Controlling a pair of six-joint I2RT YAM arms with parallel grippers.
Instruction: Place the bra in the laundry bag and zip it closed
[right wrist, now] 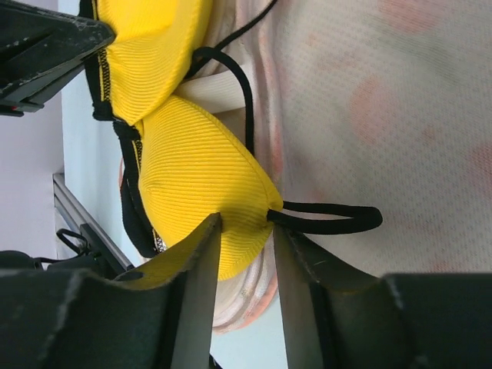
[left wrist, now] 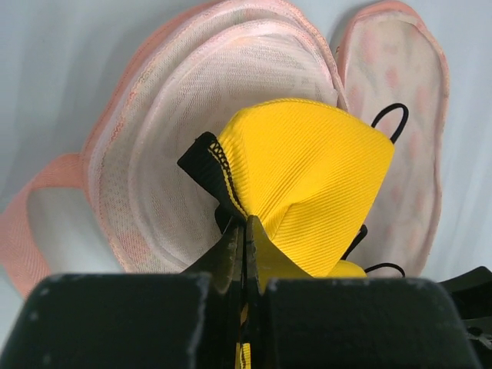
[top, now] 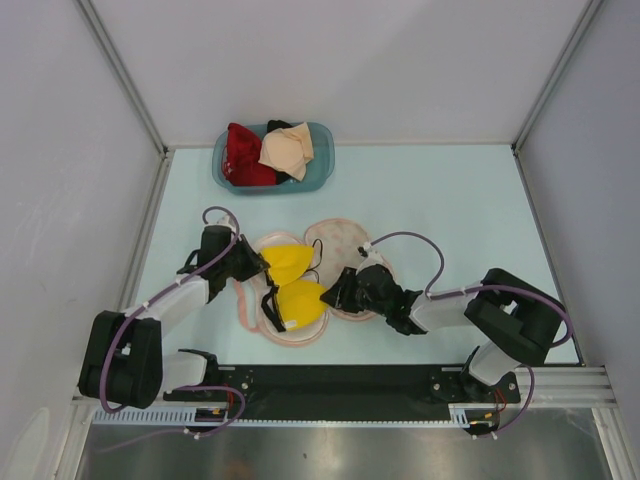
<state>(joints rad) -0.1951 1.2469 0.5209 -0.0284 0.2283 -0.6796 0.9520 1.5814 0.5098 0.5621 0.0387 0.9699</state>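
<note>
**Top external view.** The bra point(top: 296, 284) lay on the left shell of the opened laundry bag point(top: 345, 236), which rested on the pale surface point(top: 450, 200). The bag's other shell was spread flat to the far right, partly under the right arm. The bra's long axis ran from far to near, with one cup behind the other. The left pincer point(top: 262, 262) met the far cup from the left. The right pincer point(top: 336, 292) met the near cup from the right. The garment therefore lay between the two arms, each about equally near its own cup. A blue basket point(top: 272, 172) of other garments stood well apart at the far edge.

**Left wrist view.** The left pincer was clenched on the black band at the edge of the far cup. The cup rose ahead of it, against the mesh lining of the bag.

**Right wrist view.** The fingers point(right wrist: 192, 284) of the right pincer stood apart, one on each side of the near cup's pointed corner, where a black strap point(right wrist: 330, 221) looped out. They had not yet pinched the fabric. By the look of it, the bra was not yet seated fully within the zipper rim.
</note>
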